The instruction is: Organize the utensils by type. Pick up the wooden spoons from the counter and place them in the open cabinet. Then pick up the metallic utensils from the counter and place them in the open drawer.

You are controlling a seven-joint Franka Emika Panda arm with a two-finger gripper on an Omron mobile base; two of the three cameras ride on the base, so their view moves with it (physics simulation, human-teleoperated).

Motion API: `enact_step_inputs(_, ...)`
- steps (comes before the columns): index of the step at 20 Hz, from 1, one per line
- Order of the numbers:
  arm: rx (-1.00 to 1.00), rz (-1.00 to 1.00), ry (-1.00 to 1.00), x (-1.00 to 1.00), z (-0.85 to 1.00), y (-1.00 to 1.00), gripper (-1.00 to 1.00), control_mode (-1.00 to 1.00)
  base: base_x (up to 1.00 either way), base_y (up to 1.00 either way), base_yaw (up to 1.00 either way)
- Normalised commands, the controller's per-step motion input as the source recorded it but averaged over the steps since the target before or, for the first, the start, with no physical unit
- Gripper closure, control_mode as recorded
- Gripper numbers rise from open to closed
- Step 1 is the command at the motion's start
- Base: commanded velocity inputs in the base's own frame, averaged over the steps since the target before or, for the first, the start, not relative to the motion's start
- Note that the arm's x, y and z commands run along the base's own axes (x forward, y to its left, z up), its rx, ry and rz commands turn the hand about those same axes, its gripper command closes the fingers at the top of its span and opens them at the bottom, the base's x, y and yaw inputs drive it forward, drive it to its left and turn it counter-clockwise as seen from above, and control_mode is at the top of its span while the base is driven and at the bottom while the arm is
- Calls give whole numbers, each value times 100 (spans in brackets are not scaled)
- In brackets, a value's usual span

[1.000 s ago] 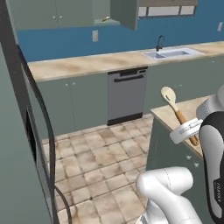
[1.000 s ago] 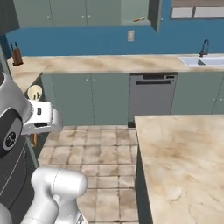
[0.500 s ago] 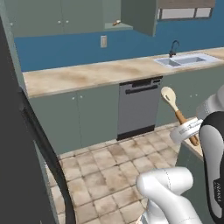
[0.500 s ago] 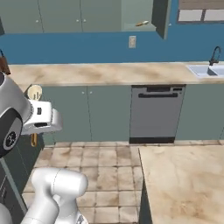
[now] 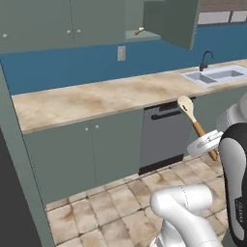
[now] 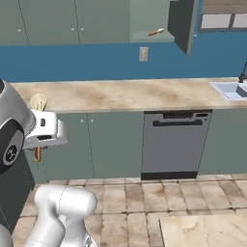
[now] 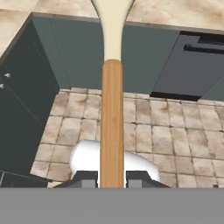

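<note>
My gripper (image 7: 112,179) is shut on the orange-brown handle of a wooden spoon (image 7: 112,122), whose cream bowl points away from the hand. That spoon (image 5: 189,111) sticks up from the gripper (image 5: 206,143) at the right of the left base view. From the right base, the spoon (image 6: 38,102) rises behind the gripper (image 6: 39,137). A second wooden spoon (image 6: 156,32) lies on the shelf of the open cabinet (image 6: 149,19), high over the counter (image 6: 130,91). The same spoon (image 5: 139,31) rests in the cabinet (image 5: 144,17) above the counter (image 5: 91,99). The metallic utensils and the drawer are out of view.
A dark dishwasher (image 6: 176,144) sits under the counter, with a sink (image 5: 214,75) and tap to its right. Grey-green base cabinets (image 5: 91,154) line the wall over a tiled floor (image 7: 175,127). An island top corner (image 6: 202,231) lies near right.
The whole picture has shifted as the base drives: the wall counter and open cabinet are now nearer. The spoon stays held in the shut gripper.
</note>
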Motion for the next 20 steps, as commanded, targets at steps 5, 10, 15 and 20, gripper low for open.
enact_step_inputs(5, 0, 0, 0, 0, 0, 0, 100, 100, 100, -14, -3)
enact_step_inputs(10, 0, 0, 0, 0, 0, 0, 100, 100, 100, -14, 0)
enact_step_inputs(15, 0, 0, 0, 0, 0, 0, 100, 100, 98, -29, 3)
enact_step_inputs(20, 0, 0, 0, 0, 0, 0, 100, 100, 69, -47, 18)
